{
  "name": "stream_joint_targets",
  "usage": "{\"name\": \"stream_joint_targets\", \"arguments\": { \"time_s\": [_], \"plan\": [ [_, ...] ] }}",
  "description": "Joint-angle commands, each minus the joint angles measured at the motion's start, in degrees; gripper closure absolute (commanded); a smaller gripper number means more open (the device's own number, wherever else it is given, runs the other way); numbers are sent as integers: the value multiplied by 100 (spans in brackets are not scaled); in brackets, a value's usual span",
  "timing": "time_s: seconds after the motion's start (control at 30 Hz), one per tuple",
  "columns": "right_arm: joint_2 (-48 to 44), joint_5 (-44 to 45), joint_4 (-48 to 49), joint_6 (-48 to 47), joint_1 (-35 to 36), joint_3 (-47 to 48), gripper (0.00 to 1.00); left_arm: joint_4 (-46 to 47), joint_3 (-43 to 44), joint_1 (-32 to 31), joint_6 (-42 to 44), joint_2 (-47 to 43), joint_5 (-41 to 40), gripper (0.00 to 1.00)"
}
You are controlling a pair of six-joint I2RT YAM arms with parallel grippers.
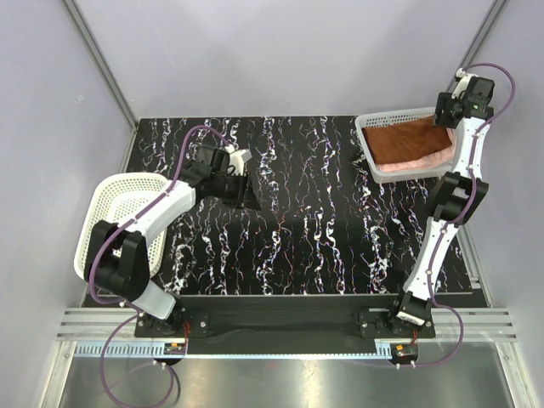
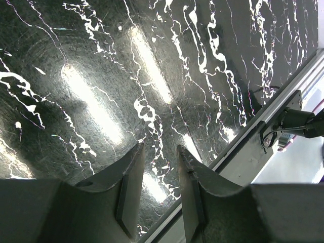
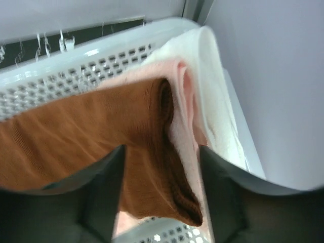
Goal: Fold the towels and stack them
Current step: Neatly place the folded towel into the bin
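Observation:
The towels lie folded and stacked in the white mesh basket [image 1: 371,136] at the back right: rust-brown towel [image 1: 412,140] on top, pale pink towel [image 1: 416,163] showing at its near edge. In the right wrist view the brown towel [image 3: 101,136] covers the pink one [image 3: 179,81], and the white towel [image 3: 212,86] lies against the basket wall [image 3: 61,86]. My right gripper [image 1: 450,106] hovers over the stack's right edge, open [image 3: 162,152], its fingers clear of the brown fold on both sides. My left gripper [image 1: 242,166] hangs open [image 2: 159,149] over the bare table, holding nothing.
A second white mesh basket [image 1: 119,200] sits tilted off the table's left edge beside the left arm. The black marbled tabletop [image 2: 101,76] shows beneath the left gripper, with the metal rail of the near edge [image 2: 283,86] beyond it.

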Motion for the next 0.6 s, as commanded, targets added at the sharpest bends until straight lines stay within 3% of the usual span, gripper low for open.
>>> {"name": "stream_joint_targets", "arguments": {
  "time_s": [0.0, 0.07, 0.13, 0.27, 0.47, 0.53, 0.57],
  "plan": [
    [-158, 280, 500, -25, -28, 50, 26, 142, 248, 1, 15, -51, 166, 63],
    [-491, 255, 614, 158, -28, -291, 17, 124, 257, 10, 15, -130, 149, 63],
    [-1009, 158, 877, 326, -28, -704, 0, 89, 310, 1, 24, -244, 114, 63],
    [-1836, -26, 1169, 983, -19, -1803, 0, -34, 520, 1, 120, -385, 35, 63],
    [-2785, -501, 405, 2117, 341, -2182, 0, 54, 960, 18, 138, -946, -282, 59],
    [-3198, -886, 81, 2399, 629, -2288, 0, 202, 1065, 10, 156, -1105, -369, 55],
    [-3365, -1115, 9, 2575, 762, -2480, 0, 229, 1188, 10, 217, -1202, -387, 41]
  ]
}}
